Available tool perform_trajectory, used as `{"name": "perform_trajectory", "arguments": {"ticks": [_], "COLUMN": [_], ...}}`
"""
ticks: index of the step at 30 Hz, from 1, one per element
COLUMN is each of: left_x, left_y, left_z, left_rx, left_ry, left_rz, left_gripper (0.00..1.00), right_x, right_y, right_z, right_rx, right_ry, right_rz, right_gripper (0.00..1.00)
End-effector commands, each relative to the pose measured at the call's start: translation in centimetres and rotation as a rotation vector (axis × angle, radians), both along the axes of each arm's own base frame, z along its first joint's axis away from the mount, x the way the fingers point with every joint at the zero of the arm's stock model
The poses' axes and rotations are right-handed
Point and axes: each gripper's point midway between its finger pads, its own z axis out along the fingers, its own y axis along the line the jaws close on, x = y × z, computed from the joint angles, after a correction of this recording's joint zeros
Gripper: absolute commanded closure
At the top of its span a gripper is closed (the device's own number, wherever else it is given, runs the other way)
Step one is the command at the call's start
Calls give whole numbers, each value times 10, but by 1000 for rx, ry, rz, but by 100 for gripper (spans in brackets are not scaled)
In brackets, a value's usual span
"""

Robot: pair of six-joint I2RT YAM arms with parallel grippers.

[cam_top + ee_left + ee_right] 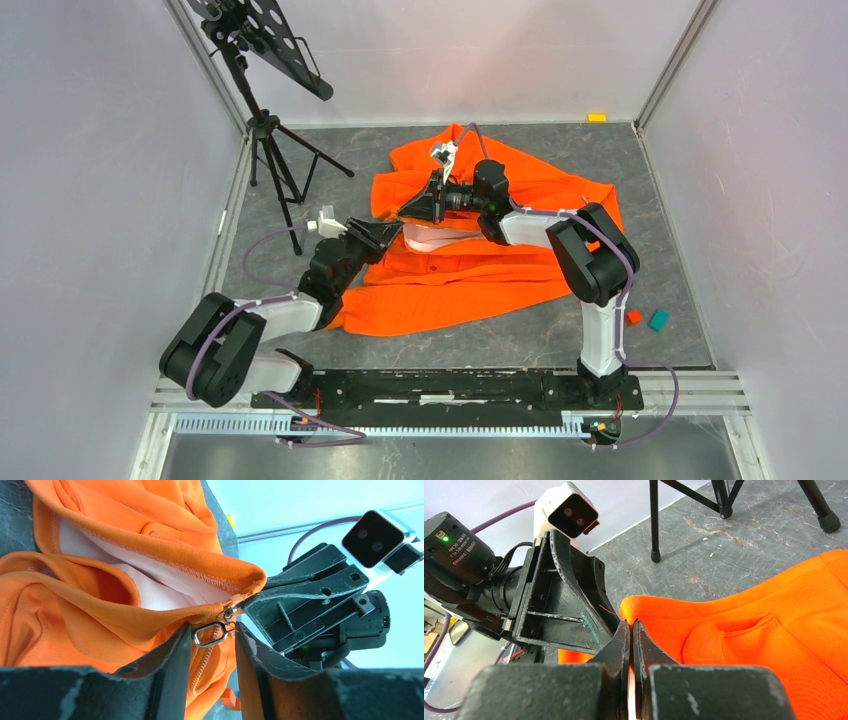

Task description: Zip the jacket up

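Note:
The orange jacket (pixel 520 200) lies spread on the dark table, its pale lining (pixel 150 590) showing at the open front. My right gripper (pixel 630 625) is shut on the jacket's front edge next to the zipper slider; it also shows in the left wrist view (pixel 300 605). My left gripper (pixel 212 632) is open, and its fingers (pixel 175 652) flank the metal ring of the zipper pull (pixel 210 634) without closing on it. Orange zipper teeth (pixel 202 662) run below the ring. In the top view the two grippers meet at the jacket's left end (pixel 395 222).
A black music stand on a tripod (pixel 268 130) stands at the back left. A small yellow block (pixel 597 117) lies at the back wall. A red block (pixel 633 317) and a teal block (pixel 658 320) lie at the right front. Walls close in three sides.

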Motion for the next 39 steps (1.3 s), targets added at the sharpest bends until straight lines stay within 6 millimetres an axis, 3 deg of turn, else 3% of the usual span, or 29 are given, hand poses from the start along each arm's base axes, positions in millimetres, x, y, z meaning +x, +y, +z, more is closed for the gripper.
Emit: {"name": "perform_trajectory", "arguments": {"ticks": [1,5,19,26,39], "left_x": [4,0,-4,-9,-15], "left_y": [-2,-1,-1,1,5], "left_z": [21,27,22,17,11], "left_rx": [-87,-102,-86,-76,-51], "left_ry": [-48,-62,-43,-20,3], "left_rz": [2,-3,-14,-19,-14], "left_gripper": [59,69,78,73,77], "right_x": [1,1,1,1,1], "right_y": [1,1,2,1,1], "right_z": [25,26,24,24,24], "right_rx": [35,37,35,35,35], "right_ry": [-84,-89,-85,-84,-84], "right_rz": [0,-1,2,0,-2], "right_gripper": [100,100,100,100,100]}}
